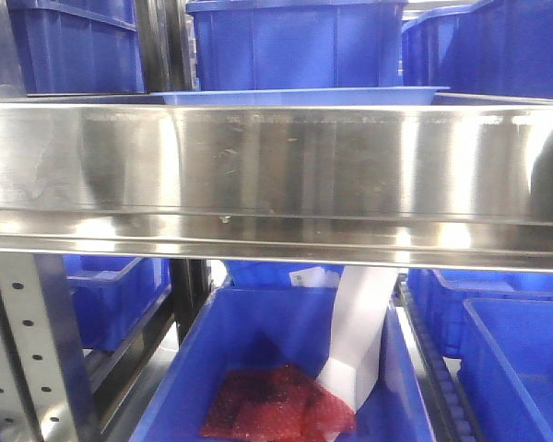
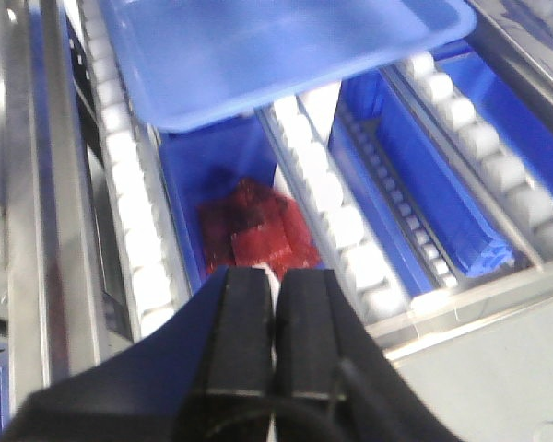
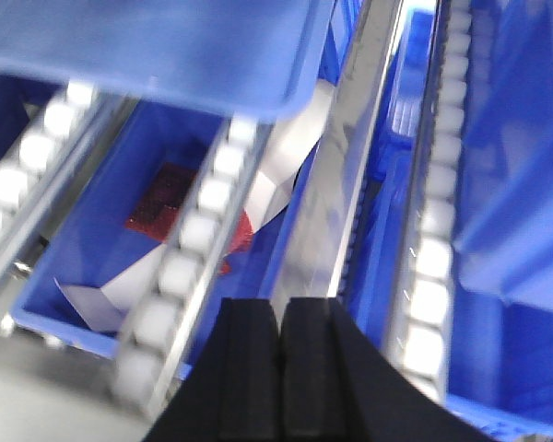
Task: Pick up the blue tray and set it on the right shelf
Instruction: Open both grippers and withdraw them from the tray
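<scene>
Front view: blue tray (image 1: 300, 96) sits on the steel shelf (image 1: 276, 166), only its rim showing above the wide shiny front lip; deep blue bins (image 1: 295, 41) stand behind it. Below the shelf, an open bin (image 1: 194, 368) holds a red bubble-wrap pack (image 1: 276, 405) and a white bag (image 1: 359, 341). No arms in this view. Left wrist view: left gripper (image 2: 275, 322) has its black fingers pressed together, holding nothing, hanging above white roller tracks (image 2: 138, 230); the tray (image 2: 267, 51) rests on the rollers ahead of it, apart from the fingers. Right wrist view (blurred): right gripper (image 3: 278, 368) also has fingers together, nothing between them; tray (image 3: 157, 46) lies on the rollers (image 3: 198, 239) ahead, not touching.
</scene>
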Controlling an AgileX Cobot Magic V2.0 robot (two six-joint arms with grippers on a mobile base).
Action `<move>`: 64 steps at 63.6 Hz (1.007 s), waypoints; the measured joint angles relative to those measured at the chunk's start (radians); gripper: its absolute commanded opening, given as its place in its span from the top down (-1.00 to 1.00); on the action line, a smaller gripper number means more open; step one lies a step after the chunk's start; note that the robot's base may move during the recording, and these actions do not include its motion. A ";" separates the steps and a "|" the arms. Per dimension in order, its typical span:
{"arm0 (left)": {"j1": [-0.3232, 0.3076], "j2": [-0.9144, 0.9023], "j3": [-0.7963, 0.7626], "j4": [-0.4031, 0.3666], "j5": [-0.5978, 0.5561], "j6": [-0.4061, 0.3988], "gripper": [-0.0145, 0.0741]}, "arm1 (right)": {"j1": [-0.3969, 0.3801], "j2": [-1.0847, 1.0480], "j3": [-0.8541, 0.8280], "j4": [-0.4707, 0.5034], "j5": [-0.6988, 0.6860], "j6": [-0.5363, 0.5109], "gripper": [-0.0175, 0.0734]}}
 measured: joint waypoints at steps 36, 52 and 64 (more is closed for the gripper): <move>0.000 -0.698 0.650 0.004 -0.387 0.026 0.78 | 0.000 -0.844 0.792 -0.005 -0.543 -0.085 0.49; 0.000 -0.739 0.652 0.004 -0.395 0.030 0.78 | 0.000 -0.891 0.817 -0.007 -0.628 -0.085 0.49; 0.000 -0.741 0.652 0.004 -0.395 0.030 0.78 | 0.000 -0.891 0.819 -0.008 -0.628 -0.087 0.49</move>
